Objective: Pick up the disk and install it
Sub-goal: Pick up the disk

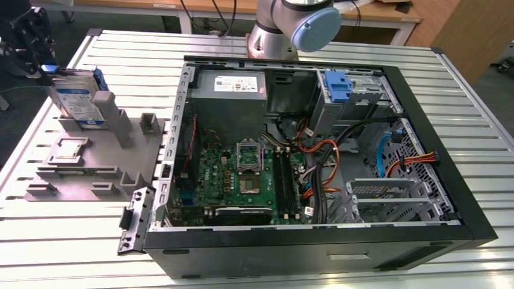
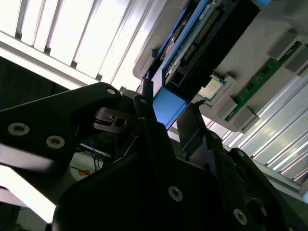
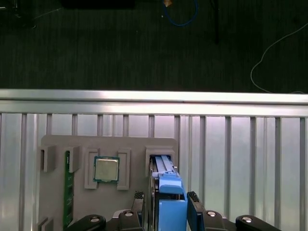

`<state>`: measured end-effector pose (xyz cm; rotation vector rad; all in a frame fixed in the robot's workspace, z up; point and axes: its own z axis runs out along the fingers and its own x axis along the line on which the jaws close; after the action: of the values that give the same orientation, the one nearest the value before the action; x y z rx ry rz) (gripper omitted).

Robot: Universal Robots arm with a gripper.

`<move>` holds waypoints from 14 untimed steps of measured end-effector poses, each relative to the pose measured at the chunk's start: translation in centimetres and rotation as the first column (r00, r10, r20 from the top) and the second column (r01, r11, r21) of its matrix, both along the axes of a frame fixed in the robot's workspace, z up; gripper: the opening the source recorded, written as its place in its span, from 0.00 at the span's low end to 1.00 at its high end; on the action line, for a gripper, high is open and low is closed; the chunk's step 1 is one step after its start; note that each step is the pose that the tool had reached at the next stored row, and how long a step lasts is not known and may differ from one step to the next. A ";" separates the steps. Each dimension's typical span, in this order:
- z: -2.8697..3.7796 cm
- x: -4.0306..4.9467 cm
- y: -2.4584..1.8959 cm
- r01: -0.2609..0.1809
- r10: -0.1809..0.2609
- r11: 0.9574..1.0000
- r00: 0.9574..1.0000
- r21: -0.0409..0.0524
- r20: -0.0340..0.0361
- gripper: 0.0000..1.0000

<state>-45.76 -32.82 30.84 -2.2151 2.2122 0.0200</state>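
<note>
**A:** Status, quick?

**B:** My gripper straddles the top of the disk, right on its blue frame. I can't tell if I'm clamped or just around it. The disk stands upright in its slot on the grey fixture, at the exterior view's left, well apart from the open computer case.

**A:** Risks?

**B:** With a weak hold on slick plastic, I'd guess it slips. A tilted pull could jam it against the slot walls and drag the fixture, upsetting the processor chip seated near the slot.
</note>
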 end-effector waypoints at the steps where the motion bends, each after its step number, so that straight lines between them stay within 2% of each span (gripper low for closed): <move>1: -0.13 -0.05 0.00 0.000 0.000 1.000 1.000 0.000 0.000 0.47; 10: -1.47 -0.25 0.02 0.000 0.000 1.000 1.000 0.000 0.000 0.47; 14: -1.67 -0.26 0.02 0.000 0.000 1.000 1.000 0.000 0.000 0.47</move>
<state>-46.02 -32.81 29.17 -2.2151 2.2124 0.0202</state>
